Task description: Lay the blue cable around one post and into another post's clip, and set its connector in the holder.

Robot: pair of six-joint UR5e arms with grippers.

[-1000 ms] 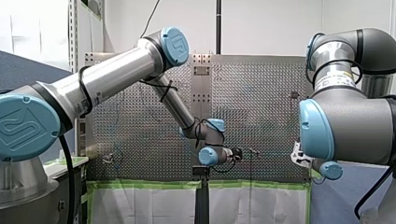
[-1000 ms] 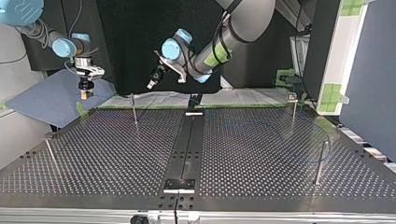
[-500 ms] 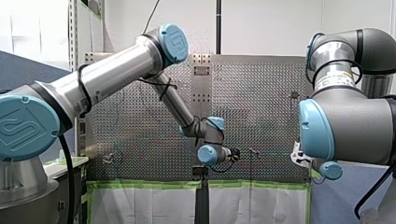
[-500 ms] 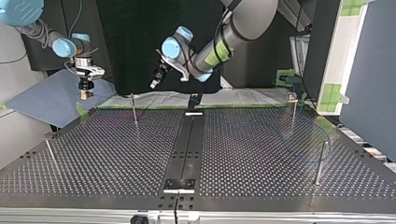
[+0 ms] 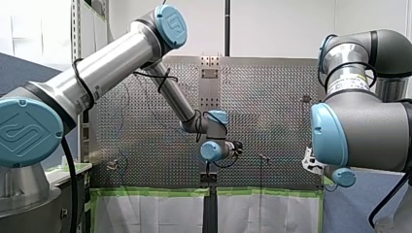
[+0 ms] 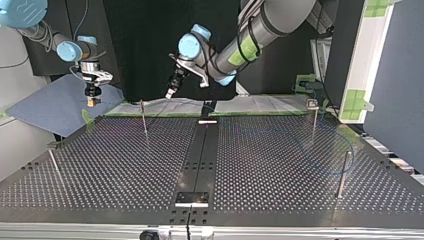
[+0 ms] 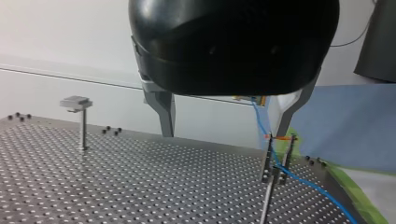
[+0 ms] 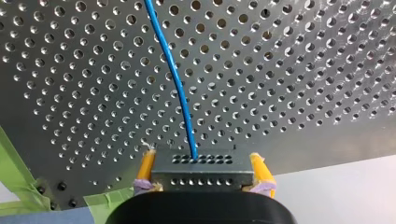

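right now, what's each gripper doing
Left gripper: jaws open, holding nothing.
Right gripper: jaws shut on the connector of the blue cable.

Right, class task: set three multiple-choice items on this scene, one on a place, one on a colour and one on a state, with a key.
1. Where is the connector?
A in the holder; B between the right gripper's pads; C flat on the table.
2. What colour are those pads?
A yellow; B red; C white.
3. How is the left gripper?
A shut on the cable; B open and empty; C shut on a post.

Key:
1 B, the right wrist view shows it clamped there.
2 A, yellow shows either side of the connector.
3 B, its fingers stand wide apart with nothing between them.
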